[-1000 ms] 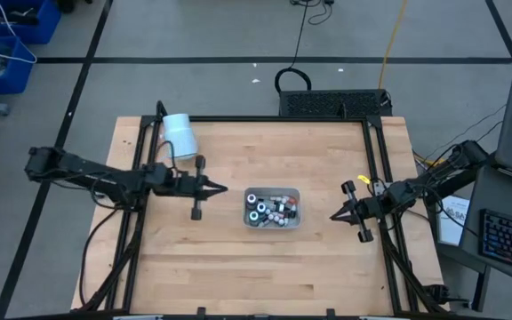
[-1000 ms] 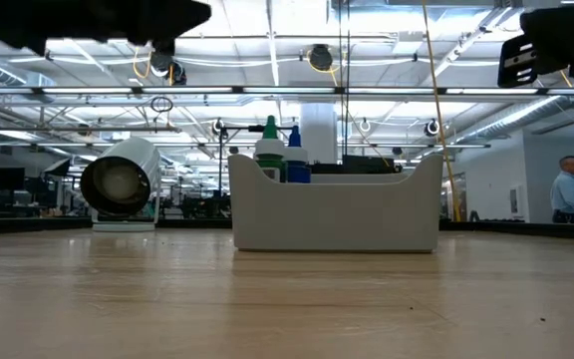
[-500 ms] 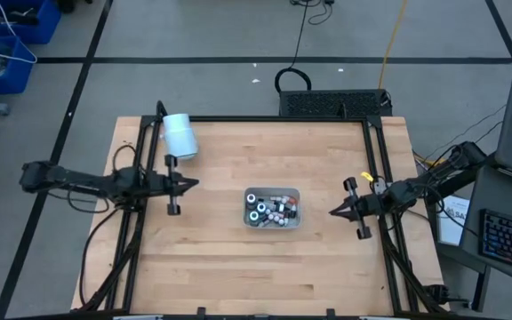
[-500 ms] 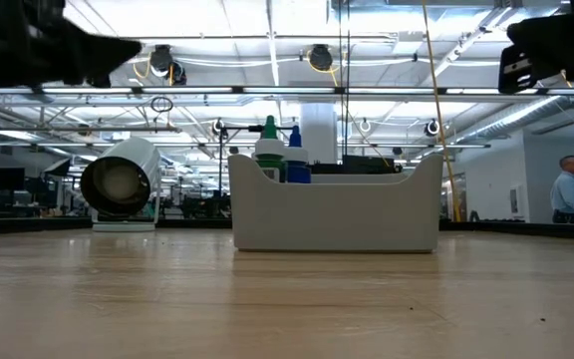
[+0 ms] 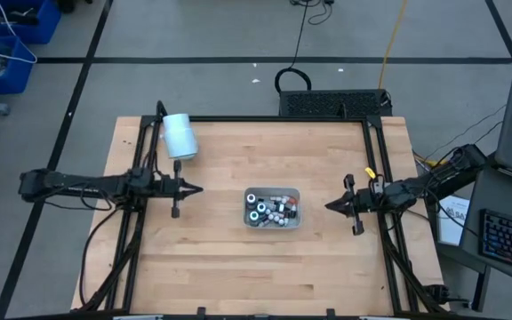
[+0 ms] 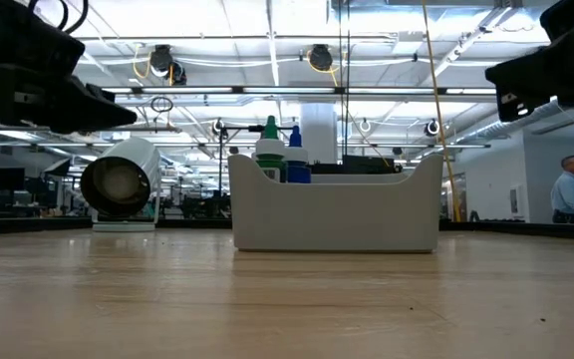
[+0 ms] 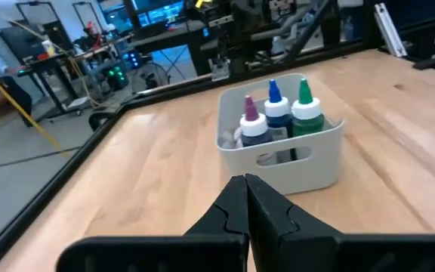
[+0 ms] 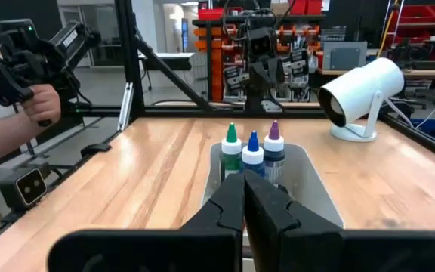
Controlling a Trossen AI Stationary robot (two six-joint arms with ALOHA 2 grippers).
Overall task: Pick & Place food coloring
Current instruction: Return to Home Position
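Note:
The food coloring bottles stand packed in a small grey tray at the table's middle. In the low view two taller ones stick up over the tray wall. Purple, blue and green tips show in the left wrist view and the right wrist view. My left gripper hovers left of the tray, shut and empty, pointing at it. My right gripper hovers right of the tray, also shut and empty.
A large white cylinder on a small stand sits at the far left corner, lying sideways. Black rails frame the table. A person's hand with a controller shows beyond the table, and another person stands far off.
My left gripper has drawn back from the tray toward the table's left edge and dropped lower, staying shut. My right gripper has edged a little toward the tray and come down slightly. The tray and bottles have not moved.

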